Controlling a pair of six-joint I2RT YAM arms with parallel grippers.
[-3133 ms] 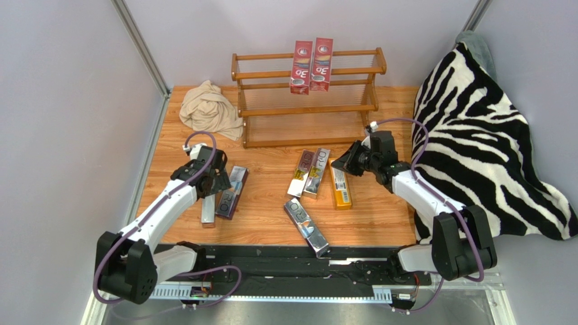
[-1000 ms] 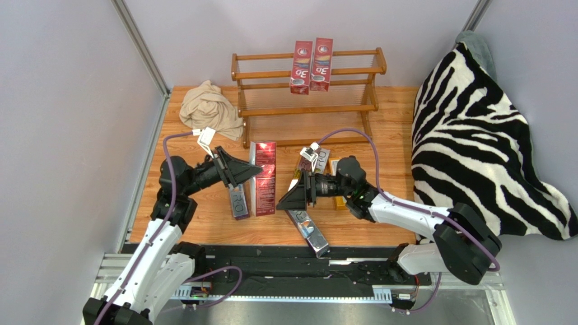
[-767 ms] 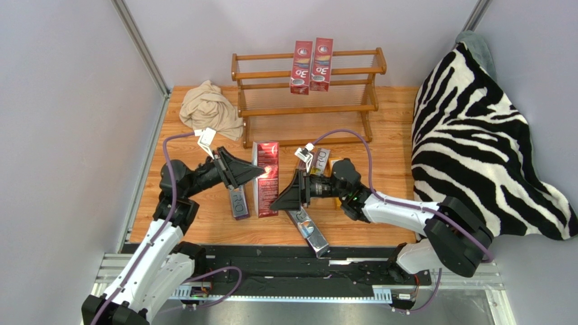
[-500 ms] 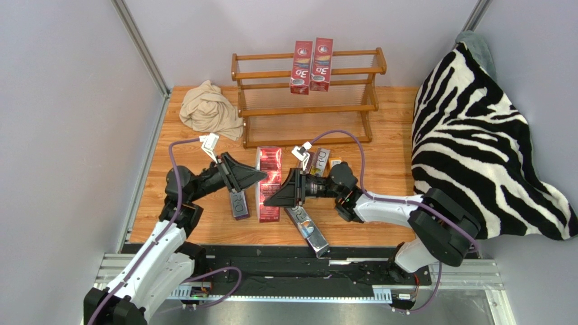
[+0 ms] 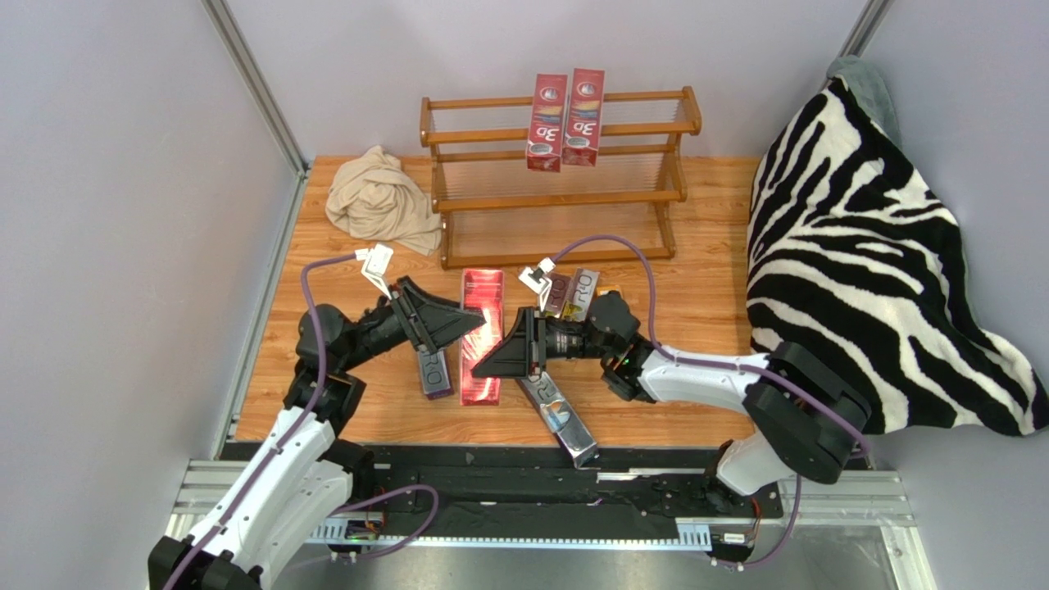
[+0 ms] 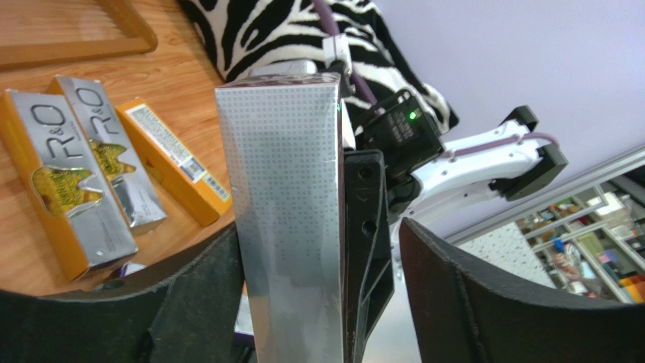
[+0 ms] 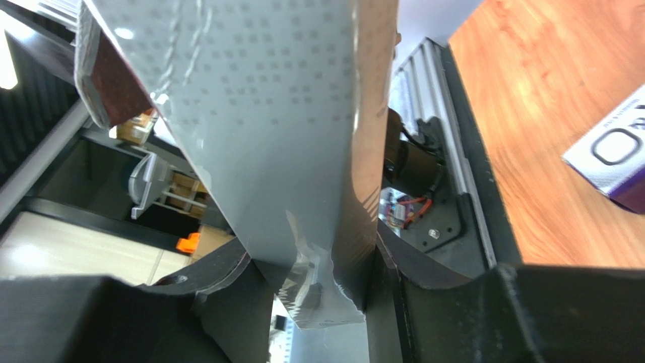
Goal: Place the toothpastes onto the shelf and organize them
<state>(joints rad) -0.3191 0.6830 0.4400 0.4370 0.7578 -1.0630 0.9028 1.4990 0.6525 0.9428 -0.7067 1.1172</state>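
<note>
A red carton (image 5: 482, 334) of toothpaste hangs above the bench (image 5: 702, 295), in front of the shelf (image 5: 554, 257) and about mid-scene, caught between two robot hands. The right hand (image 5: 480, 366) is clenched on the carton's nearer half, and the right wrist view shows both fingers pressed to its sides. The left hand (image 5: 473, 322) reaches in from the left with its fingers spread. One finger touches the carton's side. The other stands off it, with a finger of the right hand in between, so this hand looks released.

Two more red cartons (image 5: 548, 121) (image 5: 582, 117) stand upright side by side near the middle of the shelf; which tier bears them cannot be told. A silver carton (image 5: 431, 369) lies flat just left of the held one, and another silver carton (image 5: 560, 416) lies toward the near edge. To the right, under the right arm, two silver cartons (image 6: 64, 189) (image 6: 113, 162) and an orange carton (image 6: 174, 162) lie side by side. A beige cloth (image 5: 379, 203) is bunched at the far left, and a striped blanket (image 5: 887, 271) drapes the right side.
</note>
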